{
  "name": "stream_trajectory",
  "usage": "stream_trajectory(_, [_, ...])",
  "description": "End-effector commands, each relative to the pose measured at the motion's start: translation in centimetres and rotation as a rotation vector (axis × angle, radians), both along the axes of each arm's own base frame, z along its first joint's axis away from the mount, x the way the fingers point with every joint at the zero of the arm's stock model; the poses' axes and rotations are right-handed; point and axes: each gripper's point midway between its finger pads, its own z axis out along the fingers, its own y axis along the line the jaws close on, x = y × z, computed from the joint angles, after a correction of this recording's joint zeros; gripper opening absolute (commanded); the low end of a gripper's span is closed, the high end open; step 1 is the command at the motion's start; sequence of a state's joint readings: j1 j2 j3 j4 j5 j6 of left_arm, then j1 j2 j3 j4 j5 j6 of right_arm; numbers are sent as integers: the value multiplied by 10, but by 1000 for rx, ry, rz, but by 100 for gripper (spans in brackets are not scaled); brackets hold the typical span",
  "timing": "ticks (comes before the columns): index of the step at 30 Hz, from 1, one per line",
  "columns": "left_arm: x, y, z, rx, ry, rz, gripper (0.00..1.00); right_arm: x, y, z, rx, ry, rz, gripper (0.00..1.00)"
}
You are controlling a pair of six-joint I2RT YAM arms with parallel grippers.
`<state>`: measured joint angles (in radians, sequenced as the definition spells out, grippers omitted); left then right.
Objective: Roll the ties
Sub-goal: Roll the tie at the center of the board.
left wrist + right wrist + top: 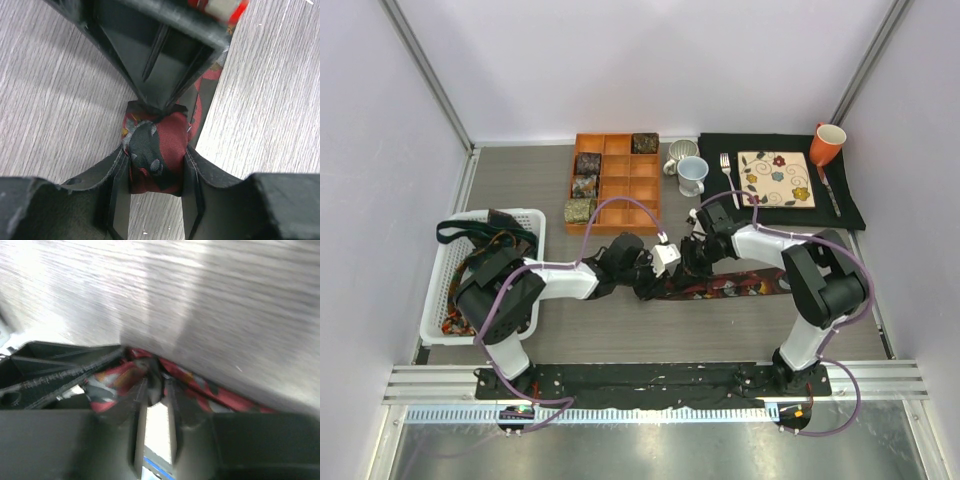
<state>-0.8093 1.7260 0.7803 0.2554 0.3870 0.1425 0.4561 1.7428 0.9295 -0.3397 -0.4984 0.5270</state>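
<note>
Maroon tie (pixel 167 132) at mid-desk (pixel 620 330), just in front of both arms. One end is wound into a tight, fat roll and the rest trails flat to the right as a long narrow strip (pixel 730 287).

Fabric: glossy deep red with a dark grey-black leaf or paisley print and small orange flecks. The roll's outer wrap is smooth and its side edge shows layered folds.

Left claw (pixel 156 162): partly closed, both fingers (pixel 120 172) pressed against opposite sides of the roll, holding it.

Right claw (pixel 156 385): tips at the top of the roll, against the red cloth. A narrow slit shows between the jaws. The view is blurred, so I cannot tell whether cloth is pinched at the tips.

4 rolled ties (pixel 588 162) sit in the orange tray (pixel 620 185) behind: 3 stacked down the left column and 1 in the back right compartment. All are dark prints, compact and squarish.

Loose ties (pixel 468 232), dark green and black, are heaped in the white basket (pixel 440 270) at the left, with 1 band draped over its rim.
</note>
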Motion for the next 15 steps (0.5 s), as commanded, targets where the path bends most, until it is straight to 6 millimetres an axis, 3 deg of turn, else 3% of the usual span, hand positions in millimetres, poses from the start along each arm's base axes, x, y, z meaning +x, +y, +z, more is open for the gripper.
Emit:
stream_trajectory(1, [-8,34,-37,159,31,38,9,4,-17,34,-40,-63,-97,33])
stream_trajectory(4, [-9,35,-42,172,40,35,4,-4,-25,48,-29,-71,-152,36])
stream_trajectory(6, [-10,35,-42,173,43,34,3,-9,-27,48,-25,-46,-184,33])
stream_trajectory(10, [-11,35,-42,178,44,22,2,-15,-33,26,-69,-15,-182,21])
stream_trajectory(15, [-8,31,-35,145,44,3,2,-17,-45,-16,-170,30,-158,18])
